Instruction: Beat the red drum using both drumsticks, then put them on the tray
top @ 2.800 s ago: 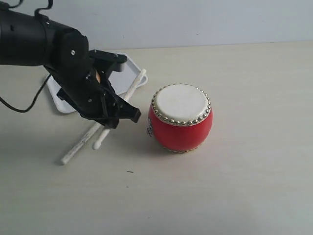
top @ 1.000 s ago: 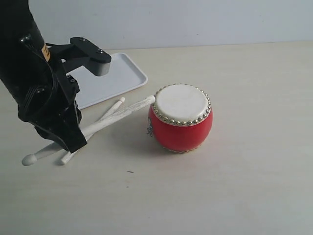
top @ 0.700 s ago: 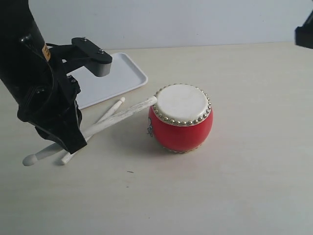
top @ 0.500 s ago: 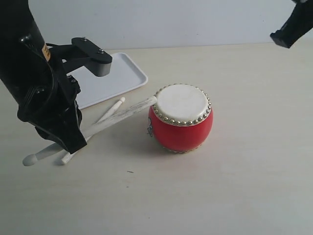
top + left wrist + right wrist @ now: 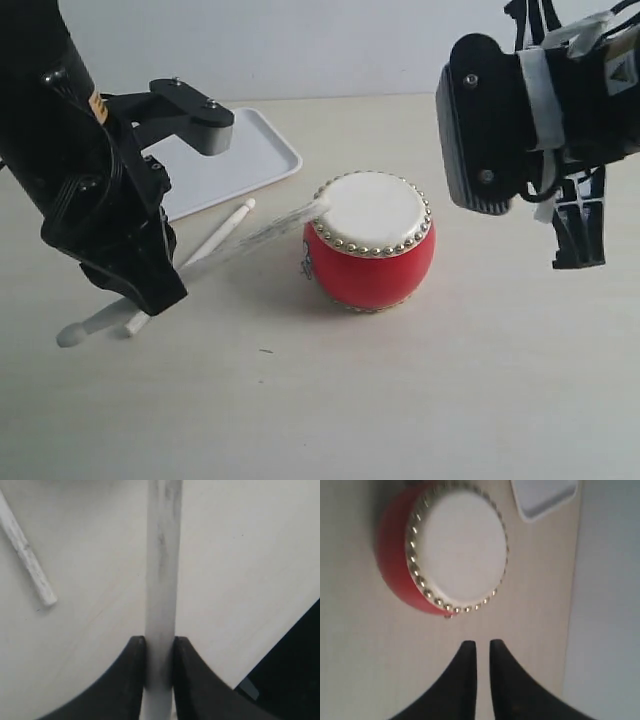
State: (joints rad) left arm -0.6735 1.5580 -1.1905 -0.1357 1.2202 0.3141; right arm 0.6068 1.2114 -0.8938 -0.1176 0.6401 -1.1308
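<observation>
While one of two drumsticks (image 5: 222, 235) lies flat, left pincer (image 5: 159, 647) holds the other stick (image 5: 268, 229) pointing at the single red drum (image 5: 368, 265); right pincer (image 5: 482, 645) narrow, empty

Table (image 5: 400, 400): pale cream top, matt, with a faint fine grain running across it. It fills nearly the whole exterior view. One small dark speck (image 5: 265, 351) sits toward the near edge, left of centre.

Wall (image 5: 350, 40): plain, pale grey-blue, unmarked, rising straight from the table's far edge. The join is a clean line.

Light: even and diffuse. Shadows on the tabletop are soft-edged and short, with no hard glare on the surface.
</observation>
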